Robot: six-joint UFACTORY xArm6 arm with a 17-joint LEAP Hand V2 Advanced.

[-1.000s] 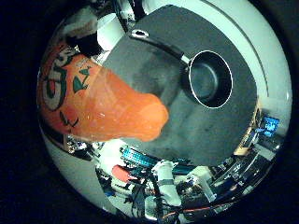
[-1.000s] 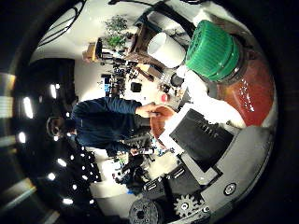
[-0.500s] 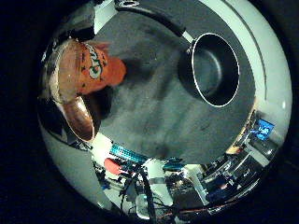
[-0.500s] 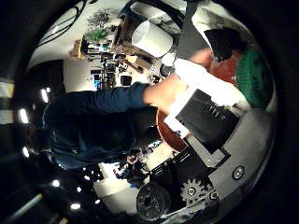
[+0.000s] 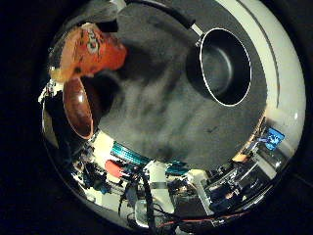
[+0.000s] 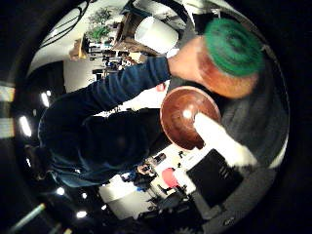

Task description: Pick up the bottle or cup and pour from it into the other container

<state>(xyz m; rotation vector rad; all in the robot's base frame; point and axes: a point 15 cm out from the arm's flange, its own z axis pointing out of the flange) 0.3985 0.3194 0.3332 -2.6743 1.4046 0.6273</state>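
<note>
An orange soda bottle (image 5: 90,49) with a green cap (image 6: 234,46) stands on the dark grey mat (image 5: 161,122), well away from my palm. A person's hand (image 6: 187,61) in a blue sleeve holds it just below the cap. A brown wooden bowl (image 6: 187,117) sits on the mat right beside the bottle. My right hand (image 6: 222,139) shows one white finger stretched out straight over the bowl's rim, with nothing in it. A black pan (image 5: 222,66) with a long handle lies further along the mat.
The mat lies on a white table (image 5: 283,98). A white bucket-like tub (image 6: 156,34) stands behind the person. Cluttered benches and equipment (image 5: 146,176) surround the table's edge.
The bottle filled the palm view a second ago and now stands far from the palm. A person's arm has reached in and taken hold of it. The bowl has come into fuller view.
</note>
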